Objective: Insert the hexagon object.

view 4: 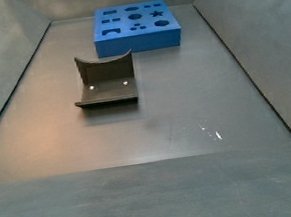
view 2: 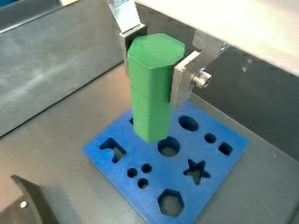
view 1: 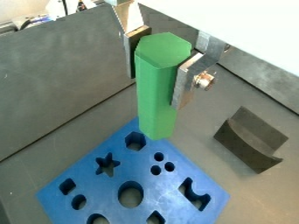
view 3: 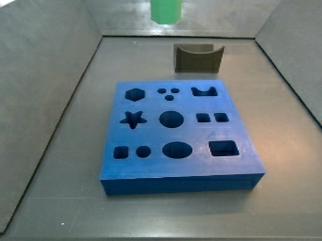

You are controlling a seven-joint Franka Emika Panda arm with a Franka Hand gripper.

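a: where's the gripper?

b: i see the gripper [view 1: 162, 54] up in the air in both wrist views, its flat silver fingers [view 2: 187, 77] clamped on the tall bright green faceted hexagon peg [view 1: 159, 85]. the peg hangs upright, its lower end above the flat blue block with shaped cutouts [view 1: 138, 187].

a: peg in a hole?

b: no, i see it clear of the block. in a side view only the green peg's lower end [view 3: 167, 10] pokes in at the top edge, well above the desk [view 3: 75, 193].

a: block position?

b: blue block [view 3: 176, 136] lies flat on the grey desk, mid-floor in a side view; star, round, square and hexagon cutouts show on top. i see it at the far end [view 4: 137, 28] in a side view.

a: anything else?

b: dark grey-brown curved block [view 3: 198, 57] sits on the desk just behind the blue block, apart from it. it's also visible here [view 4: 105, 79] and here [view 1: 251, 139].
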